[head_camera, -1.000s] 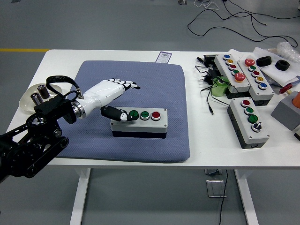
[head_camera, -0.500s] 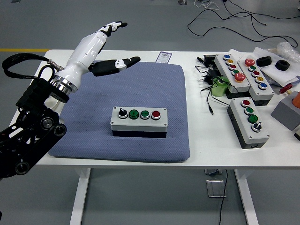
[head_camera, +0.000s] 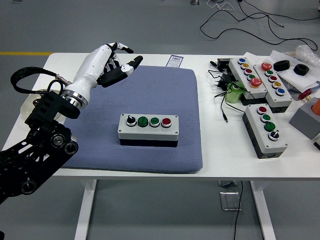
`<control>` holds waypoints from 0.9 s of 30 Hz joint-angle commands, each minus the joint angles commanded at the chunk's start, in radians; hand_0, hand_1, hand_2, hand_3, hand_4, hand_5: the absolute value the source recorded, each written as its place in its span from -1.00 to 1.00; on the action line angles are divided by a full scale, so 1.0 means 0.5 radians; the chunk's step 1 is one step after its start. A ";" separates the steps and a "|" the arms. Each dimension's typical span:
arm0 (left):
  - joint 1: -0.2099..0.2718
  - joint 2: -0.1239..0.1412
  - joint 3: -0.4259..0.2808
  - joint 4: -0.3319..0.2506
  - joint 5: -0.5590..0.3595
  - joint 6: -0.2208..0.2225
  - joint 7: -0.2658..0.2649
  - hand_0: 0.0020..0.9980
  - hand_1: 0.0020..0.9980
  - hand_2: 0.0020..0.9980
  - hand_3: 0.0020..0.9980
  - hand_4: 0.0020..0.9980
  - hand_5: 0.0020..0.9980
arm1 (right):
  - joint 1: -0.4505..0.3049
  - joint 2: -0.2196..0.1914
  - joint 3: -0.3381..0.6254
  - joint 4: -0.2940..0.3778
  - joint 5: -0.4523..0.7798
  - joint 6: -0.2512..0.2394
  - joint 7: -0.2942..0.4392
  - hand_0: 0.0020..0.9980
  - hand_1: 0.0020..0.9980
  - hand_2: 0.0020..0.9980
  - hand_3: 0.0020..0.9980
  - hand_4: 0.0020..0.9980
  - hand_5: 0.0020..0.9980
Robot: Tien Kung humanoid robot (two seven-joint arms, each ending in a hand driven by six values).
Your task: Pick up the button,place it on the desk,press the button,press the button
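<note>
A grey button box (head_camera: 148,129) lies on the blue-grey mat (head_camera: 100,145), near its middle. Its top carries a black knob, two green buttons and a red button in a row. My left hand (head_camera: 119,60), white with black fingertips, hovers above the mat's far left corner, well back and left of the box. Its fingers are curled in and hold nothing. The black left arm (head_camera: 37,150) comes in from the lower left. My right arm is out of view.
Three more button boxes (head_camera: 265,130) lie at the table's right, with black cables (head_camera: 222,87) and a green object (head_camera: 233,94) beside them. A clear dish with small cylinders (head_camera: 35,105) sits at the left edge. A small card (head_camera: 175,60) lies behind the mat.
A second ago the left hand touched the box's left end by the black knob. It then lifted high and back to the left, and has now dropped slightly, fingers drawn closer together.
</note>
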 joint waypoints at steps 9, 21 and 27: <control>0.013 -0.003 0.167 -0.026 0.018 -0.298 0.141 -1.00 -1.00 -1.00 0.28 0.35 0.93 | 0.001 0.004 0.028 0.000 0.000 -0.001 0.000 0.35 0.32 0.35 0.25 -0.38 -0.66; 0.006 -0.006 0.336 -0.051 0.043 -0.328 0.159 -1.00 -1.00 -1.00 0.29 0.35 0.77 | -0.011 0.002 0.026 0.000 0.000 0.001 -0.002 0.35 0.32 0.35 0.25 -0.38 -0.66; 0.020 -0.006 0.379 -0.063 0.040 -0.338 0.164 -1.00 -1.00 -1.00 0.29 0.34 0.73 | -0.016 0.003 0.029 0.000 0.000 0.001 -0.001 0.35 0.32 0.35 0.25 -0.38 -0.66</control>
